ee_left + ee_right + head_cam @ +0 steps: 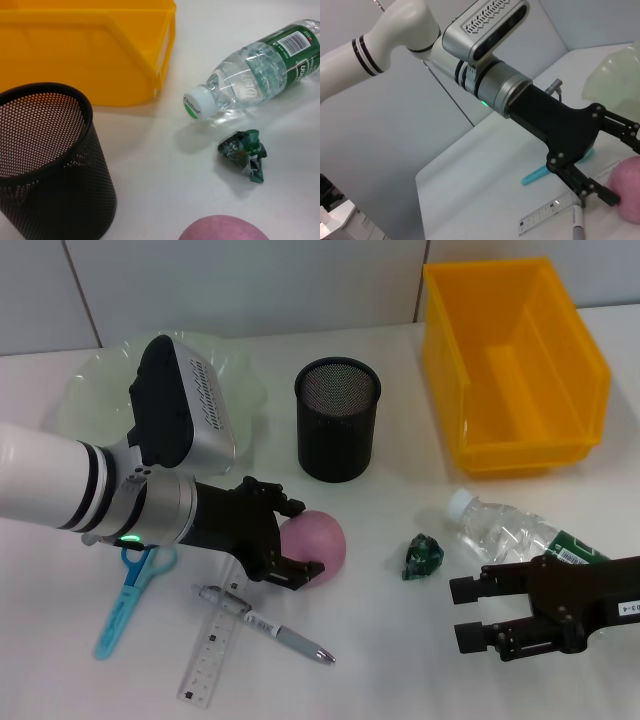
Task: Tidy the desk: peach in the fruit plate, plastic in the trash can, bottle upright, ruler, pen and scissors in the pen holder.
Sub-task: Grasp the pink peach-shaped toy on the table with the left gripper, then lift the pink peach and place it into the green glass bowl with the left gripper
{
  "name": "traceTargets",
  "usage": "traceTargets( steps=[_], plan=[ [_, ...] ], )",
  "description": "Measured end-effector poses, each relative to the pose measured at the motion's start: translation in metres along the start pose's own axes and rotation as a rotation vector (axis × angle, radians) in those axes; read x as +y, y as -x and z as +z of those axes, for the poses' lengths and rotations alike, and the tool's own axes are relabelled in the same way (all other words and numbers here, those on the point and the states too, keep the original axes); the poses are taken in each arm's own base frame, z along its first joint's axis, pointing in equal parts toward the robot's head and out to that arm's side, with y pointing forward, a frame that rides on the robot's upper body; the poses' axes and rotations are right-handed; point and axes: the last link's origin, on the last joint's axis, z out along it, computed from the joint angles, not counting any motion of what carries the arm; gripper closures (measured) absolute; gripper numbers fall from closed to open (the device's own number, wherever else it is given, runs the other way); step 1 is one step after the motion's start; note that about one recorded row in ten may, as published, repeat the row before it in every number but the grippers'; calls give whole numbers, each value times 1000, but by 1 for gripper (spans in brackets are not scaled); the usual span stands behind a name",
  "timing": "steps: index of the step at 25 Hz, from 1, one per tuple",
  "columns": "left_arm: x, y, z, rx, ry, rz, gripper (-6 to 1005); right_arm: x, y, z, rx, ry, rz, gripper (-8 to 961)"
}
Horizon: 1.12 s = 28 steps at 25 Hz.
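The pink peach [318, 545] lies on the table with my left gripper [310, 538] open and one finger on either side of it. Lying on its side at the right is the clear bottle [510, 535] with a white cap. My right gripper [473, 614] hovers open just in front of it, holding nothing. The crumpled green plastic [423, 556] lies between peach and bottle. Blue scissors [130, 595], the clear ruler [213, 652] and the pen [282, 632] lie at the front left. The black mesh pen holder [338, 420] stands mid-table, the pale fruit plate [85, 390] at the far left.
A yellow bin [515, 360] stands at the back right, close to the pen holder. The left wrist view shows the bottle [260, 75], plastic [245, 155], pen holder [45, 160] and bin [85, 50] grouped closely. My left arm hides part of the plate.
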Motion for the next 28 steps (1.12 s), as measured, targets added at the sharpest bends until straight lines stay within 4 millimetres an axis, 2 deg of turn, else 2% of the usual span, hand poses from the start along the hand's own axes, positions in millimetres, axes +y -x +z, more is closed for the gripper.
traceTargets(
  steps=[11,12,24,25,28],
  plan=[
    [0,0,1,-2,-3,3,331,0,1,0,-3,-1,-1,195],
    [1,0,1,-3,0,4,495,0,1,0,-3,-1,-2,195],
    [0,-5,-5,23,8,-22,641,-1,2,0,-2,-2,-5,195],
    [-2,-12,-14,58,14,-39,647,-1,2,0,-1,-2,-5,195],
    [-3,-18,-21,91,26,-54,666,-1,3,0,-1,-2,-6,194]
  ],
)
